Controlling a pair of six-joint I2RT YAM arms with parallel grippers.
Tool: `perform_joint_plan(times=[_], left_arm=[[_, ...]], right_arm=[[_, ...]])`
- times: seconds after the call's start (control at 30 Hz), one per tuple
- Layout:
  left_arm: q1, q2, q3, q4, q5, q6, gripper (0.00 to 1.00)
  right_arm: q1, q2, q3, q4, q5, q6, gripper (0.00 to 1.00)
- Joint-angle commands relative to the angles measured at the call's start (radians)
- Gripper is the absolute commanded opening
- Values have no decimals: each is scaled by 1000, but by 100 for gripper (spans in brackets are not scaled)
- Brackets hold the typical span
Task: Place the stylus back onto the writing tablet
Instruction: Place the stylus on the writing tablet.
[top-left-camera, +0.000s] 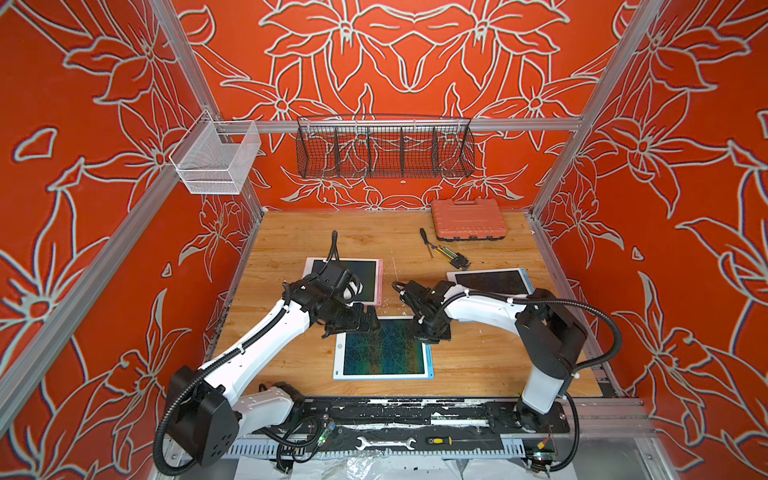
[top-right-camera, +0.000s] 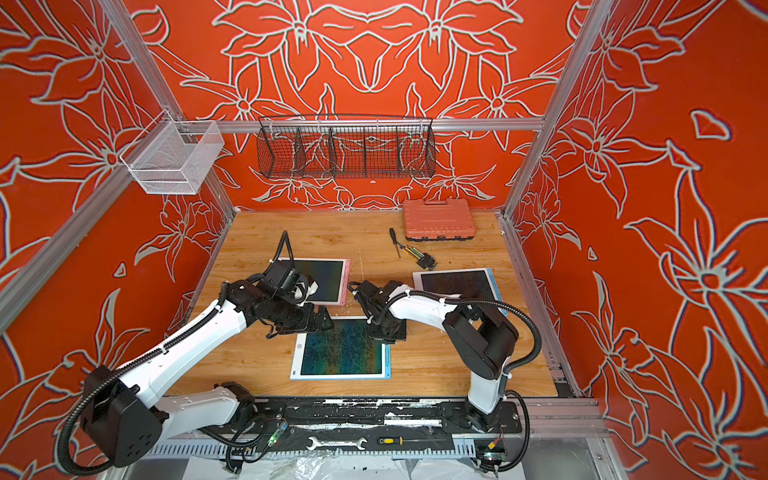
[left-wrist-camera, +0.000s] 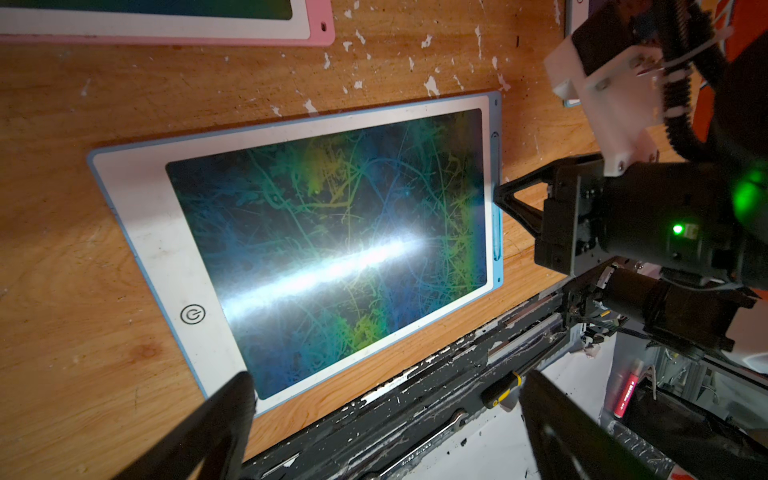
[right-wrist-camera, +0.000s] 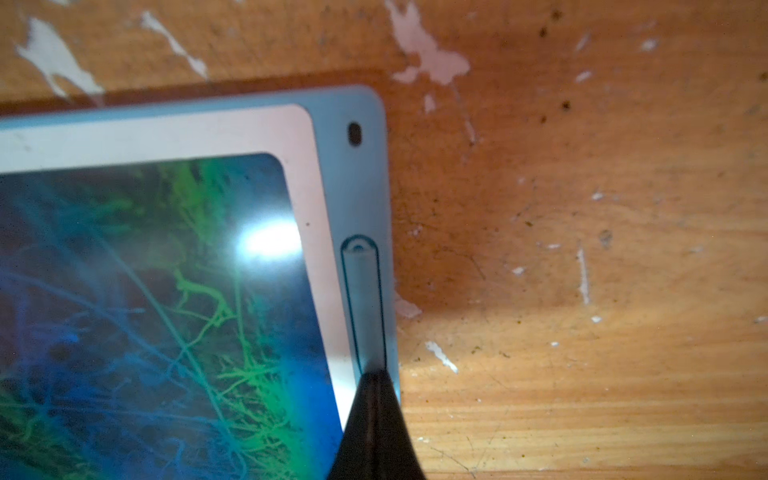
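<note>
Two grippers over the blue-edged writing tablet (top-left-camera: 382, 349): left gripper (left-wrist-camera: 386, 415) hangs with jaws spread wide, holding nothing; right gripper (right-wrist-camera: 376, 411) pinched closed, tip pressing the stylus (right-wrist-camera: 365, 299) lying in the tablet's edge slot

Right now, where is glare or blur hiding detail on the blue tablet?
Left wrist view: a bright glare streak washes across the blue tablet screen; the left gripper is out of focus. Right wrist view: a smaller glare spot on the screen, soft focus, the stylus in its slot is readable, right gripper shut.
</note>
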Motion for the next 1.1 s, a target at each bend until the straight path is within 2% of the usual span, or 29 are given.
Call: perform_joint_plan(times=[0.0,0.2,0.37,0.77,1.07], left_arm=[[9,8,13,-7,7,13,97],[12,14,16,-4,9,14,97],[15,17,16,0,13,15,97],[18,6,14,8,38,43,97],[16,-120,-67,123,179,79,97]], right_arm=[[5,33,21,-32,58,-26,0],[5,13,69,-78,73,-35,9],[5,-1,69,-87,84,-32,12],[5,41,56,-56,54,-30,6],[5,51,26,-31,37,-22,5]])
